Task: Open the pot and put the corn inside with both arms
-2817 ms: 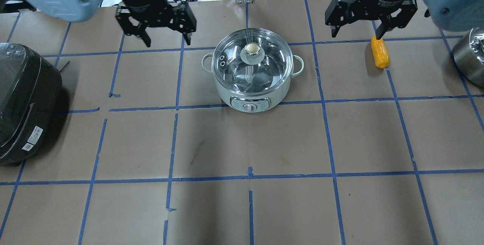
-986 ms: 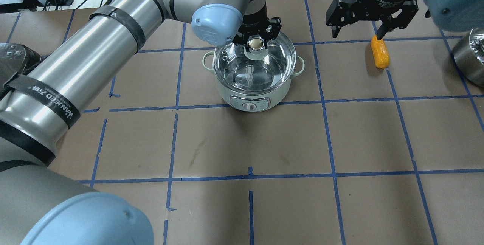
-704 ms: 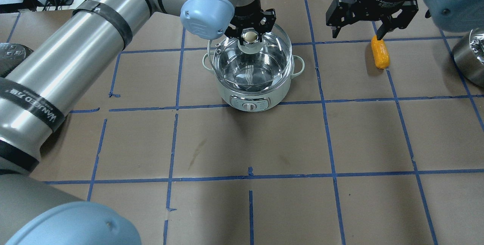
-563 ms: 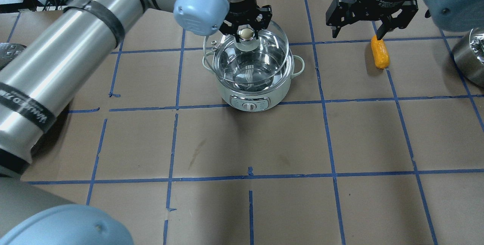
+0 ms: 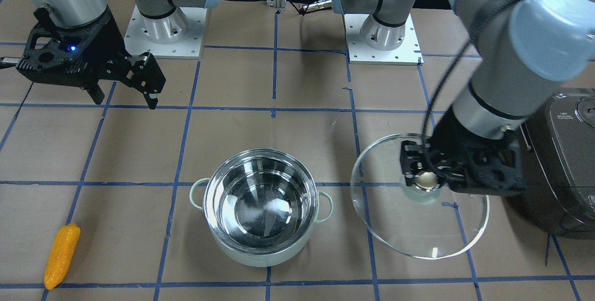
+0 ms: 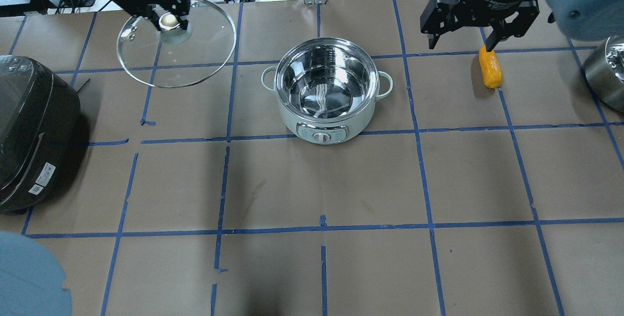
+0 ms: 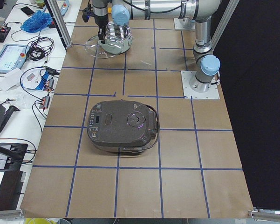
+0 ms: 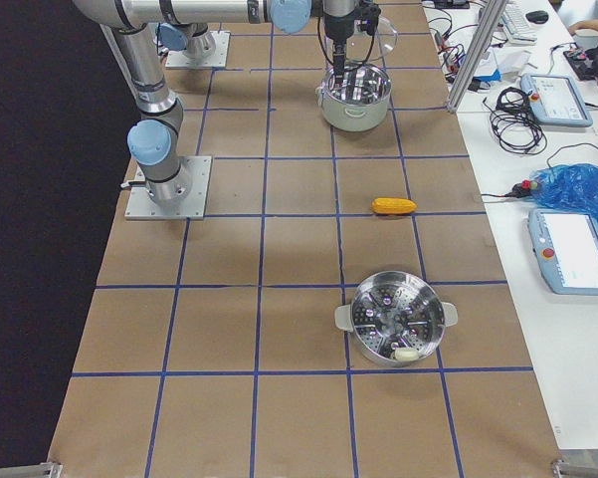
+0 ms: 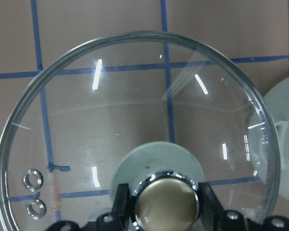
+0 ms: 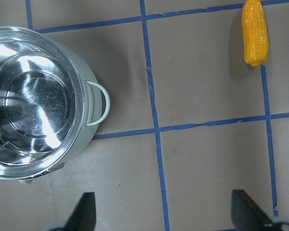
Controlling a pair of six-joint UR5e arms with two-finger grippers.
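The mint-green pot (image 6: 325, 111) stands open in the middle of the table, its steel inside empty; it also shows in the front view (image 5: 260, 252) and the right wrist view (image 10: 86, 72). My left gripper (image 6: 169, 21) is shut on the knob of the glass lid (image 6: 195, 57) and holds it to the pot's left, clear of the pot. The lid also shows in the front view (image 5: 418, 231) and the left wrist view (image 9: 134, 110). The corn (image 6: 490, 68) lies on the table to the pot's right. My right gripper (image 6: 460, 43) is open and empty, just behind the corn.
A dark grey rice cooker (image 6: 34, 130) sits on the left part of the table, close to the held lid. A steel steamer pot (image 6: 607, 72) stands at the right edge beyond the corn. Brown paper with blue tape lines covers the table.
My left gripper closed on the lid's knob, lifted the lid off the pot and carried it to the left. The right arm and corn have not moved.
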